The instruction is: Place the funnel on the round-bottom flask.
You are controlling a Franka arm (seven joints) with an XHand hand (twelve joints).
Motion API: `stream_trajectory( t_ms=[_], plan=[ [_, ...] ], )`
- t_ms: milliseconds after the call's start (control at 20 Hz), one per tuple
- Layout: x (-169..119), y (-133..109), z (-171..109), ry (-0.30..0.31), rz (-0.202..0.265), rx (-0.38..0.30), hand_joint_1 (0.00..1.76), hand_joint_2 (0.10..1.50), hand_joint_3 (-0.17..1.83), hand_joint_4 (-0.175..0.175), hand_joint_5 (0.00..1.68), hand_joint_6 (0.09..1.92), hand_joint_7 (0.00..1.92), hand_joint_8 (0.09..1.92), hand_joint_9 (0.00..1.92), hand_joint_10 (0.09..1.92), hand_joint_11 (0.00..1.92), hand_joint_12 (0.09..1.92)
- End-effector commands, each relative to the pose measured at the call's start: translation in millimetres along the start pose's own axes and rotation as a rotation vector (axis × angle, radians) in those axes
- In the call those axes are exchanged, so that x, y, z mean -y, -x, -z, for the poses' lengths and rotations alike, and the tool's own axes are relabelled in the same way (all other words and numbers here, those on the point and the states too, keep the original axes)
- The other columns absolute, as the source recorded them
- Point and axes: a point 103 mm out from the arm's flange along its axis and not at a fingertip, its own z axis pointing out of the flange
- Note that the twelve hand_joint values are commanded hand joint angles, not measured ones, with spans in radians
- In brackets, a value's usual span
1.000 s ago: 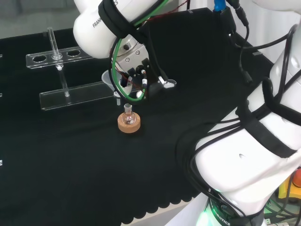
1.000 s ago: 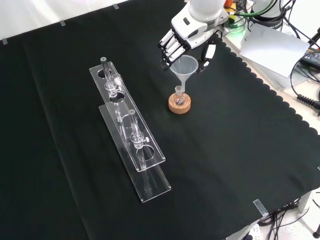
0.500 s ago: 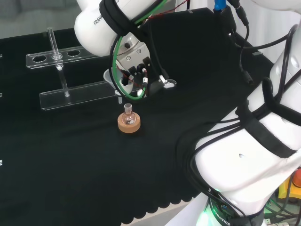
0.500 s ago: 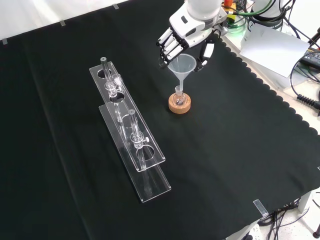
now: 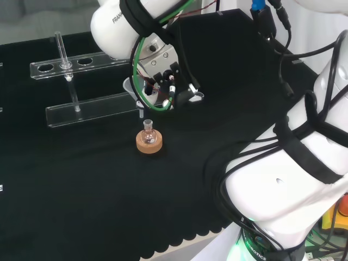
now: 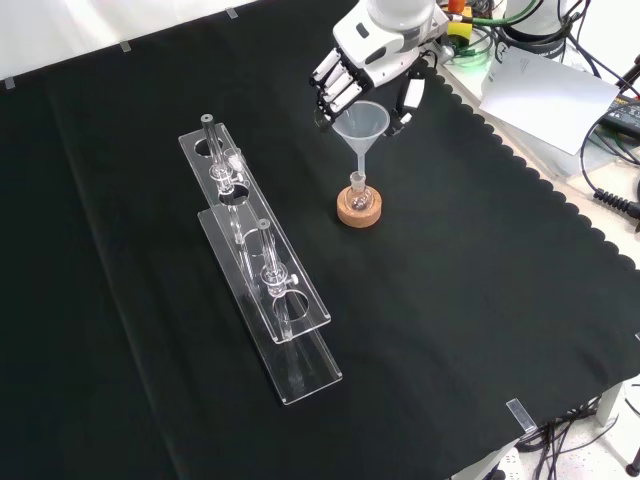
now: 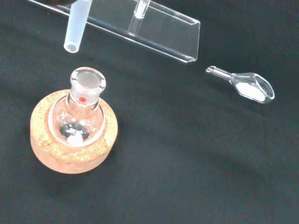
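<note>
Since a second ago the black and white robot hand (image 6: 362,62) has been lifting, carrying the clear cone-shaped plastic funnel (image 6: 361,128) higher above the small clear glass round-bottom flask (image 6: 358,192), so that the funnel's stem tip is now hanging clear of the flask's neck with a gap showing between them in the head view. The hand is gripping the funnel's wide rim, its fingers curling round one side of the cone and its thumb pressing on the other. In the wrist view the open end of the funnel's translucent stem (image 7: 74,28) is hovering just beside the flask's mouth (image 7: 88,80), not yet inside it. The flask is sitting upright in a round cork ring stand (image 6: 359,209) on the black cloth (image 6: 450,330), and a small white piece is lying at its bottom in the wrist view. To the left of the flask in the front view, a clear acrylic test-tube rack (image 6: 262,270) is lying well apart from it, with thin glass tubes standing in it. In the wrist view, a small clear glass scoop holding white powder (image 7: 246,86) is lying on the cloth near the flask, apart from the cork stand.
</note>
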Motion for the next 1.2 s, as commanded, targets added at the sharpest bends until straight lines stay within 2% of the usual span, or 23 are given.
stream_trajectory(
  t_ms=[50,300,1200],
  plan=[
    [3,10,-10,-0.013,-0.009,-0.033,0.8,0.79,0.69,-0.042,0.56,0.55,0.49,0.67,0.82,0.52,0.55,1.29],
    [5,8,-13,-0.027,-0.017,-0.011,0.8,0.79,0.69,-0.042,0.55,0.55,0.49,0.67,0.82,0.52,0.55,1.29],
    [1,3,-18,-0.038,-0.02,-0.005,0.8,0.78,0.69,-0.042,0.55,0.56,0.49,0.67,0.82,0.53,0.55,1.29]
  ],
)
